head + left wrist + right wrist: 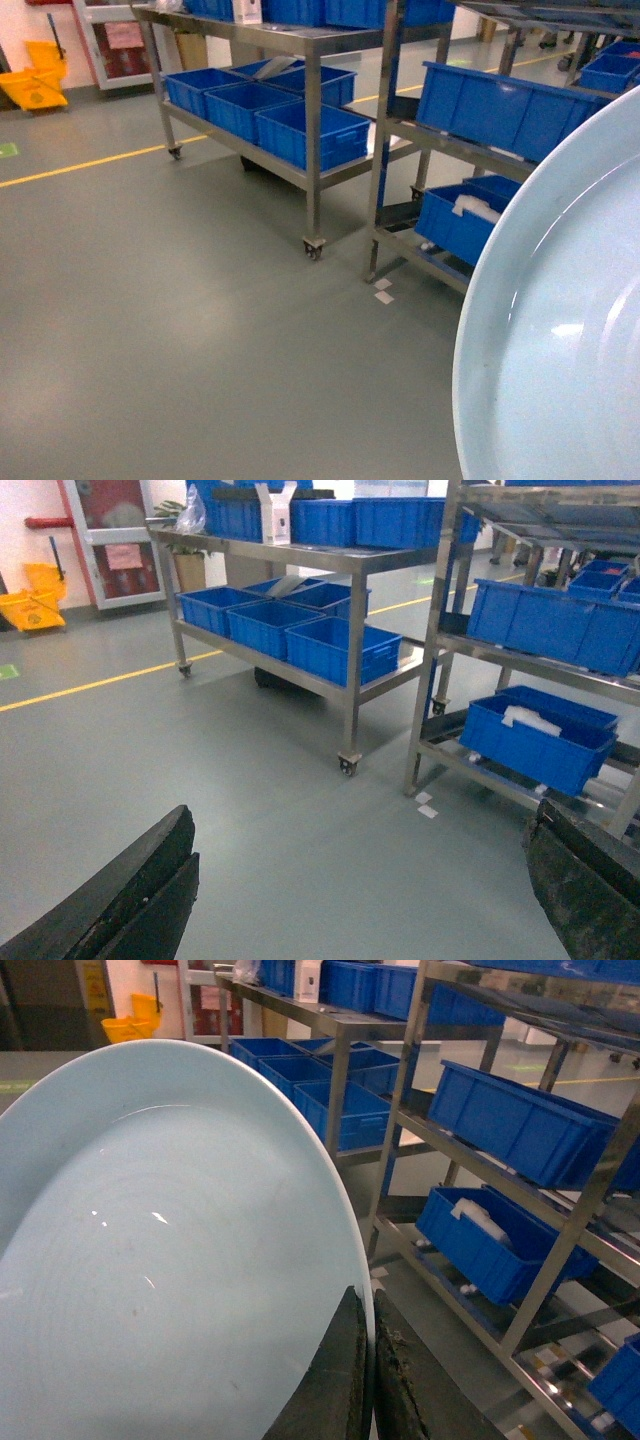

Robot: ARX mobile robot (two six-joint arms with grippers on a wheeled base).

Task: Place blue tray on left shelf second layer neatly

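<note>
The blue tray (560,330) is a pale glossy round plate held up on edge; it fills the lower right of the head view. In the right wrist view my right gripper (370,1310) is shut on the rim of the blue tray (160,1260), one finger on each face. My left gripper (360,890) hangs open over bare floor with nothing between its fingers (130,900). The left shelf (312,60) is a steel rack on castors, some way ahead. Its lower tier, the second layer (270,165), carries several deep-blue crates (300,130). Neither gripper shows in the head view.
A second steel rack (385,130) stands right of the left shelf, holding more blue crates (500,105). White paper scraps (383,292) lie on the grey floor by its post. A yellow line (90,165) crosses the floor, and a yellow mop bucket (35,80) stands far left.
</note>
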